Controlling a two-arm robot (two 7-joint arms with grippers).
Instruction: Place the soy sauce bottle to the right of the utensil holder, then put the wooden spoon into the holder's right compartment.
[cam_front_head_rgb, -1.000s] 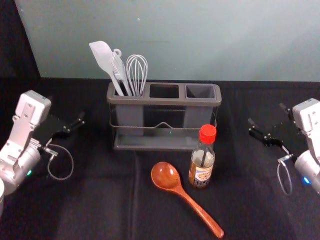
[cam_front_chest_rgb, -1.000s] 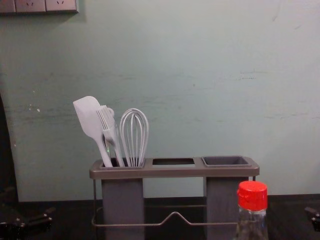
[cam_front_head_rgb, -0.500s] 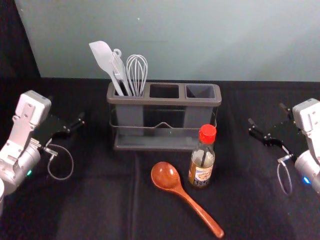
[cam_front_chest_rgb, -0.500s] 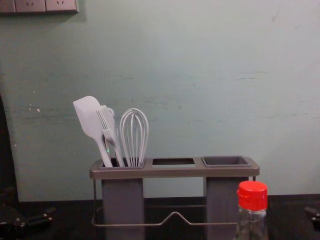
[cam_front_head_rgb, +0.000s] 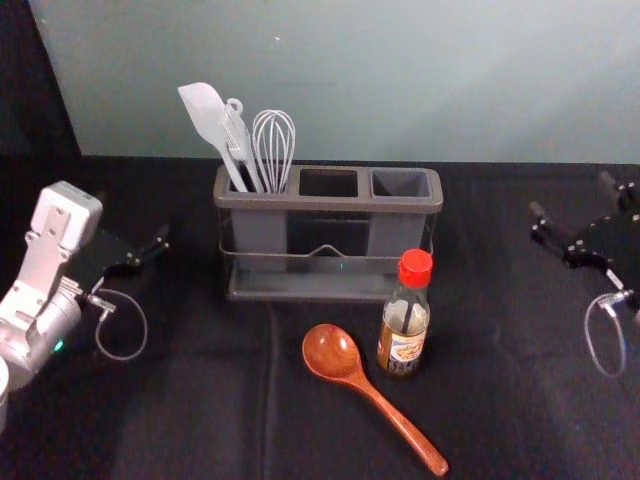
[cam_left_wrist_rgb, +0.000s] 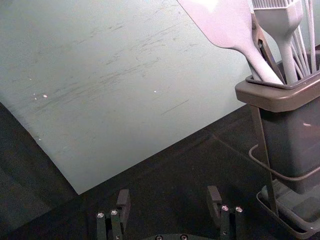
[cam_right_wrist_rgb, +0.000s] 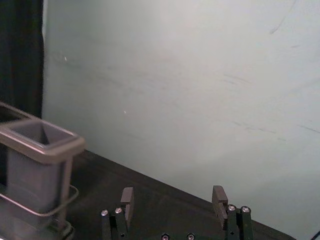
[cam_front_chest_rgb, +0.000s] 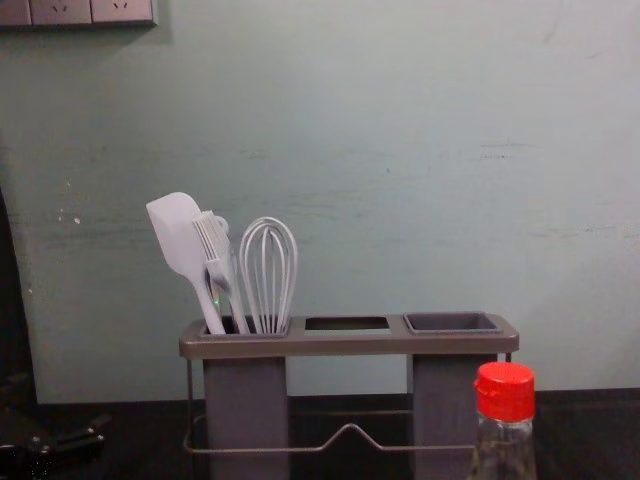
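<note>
Red-capped soy sauce bottle (cam_front_head_rgb: 404, 330), upright beside the wooden spoon (cam_front_head_rgb: 375, 393), before the utensil holder (cam_front_head_rgb: 330, 202). Right gripper (cam_front_head_rgb: 572, 196) and left gripper (cam_front_head_rgb: 133, 217), at opposite sides: fingers wide apart, empty.

From where I stand, soft light washes the wall (cam_front_head_rgb: 350, 90) behind the utensil holder (cam_front_head_rgb: 325, 203), faintly shadowed toward its right; the black cloth (cam_front_head_rgb: 180, 410) around it looks dim, and the wooden spoon (cam_front_head_rgb: 330, 352) in front glints.

1 spatula (cam_front_chest_rgb: 180, 240), 1 brush (cam_front_chest_rgb: 216, 250) and 1 whisk (cam_front_chest_rgb: 268, 275) stand before the wall (cam_front_chest_rgb: 420, 150).
</note>
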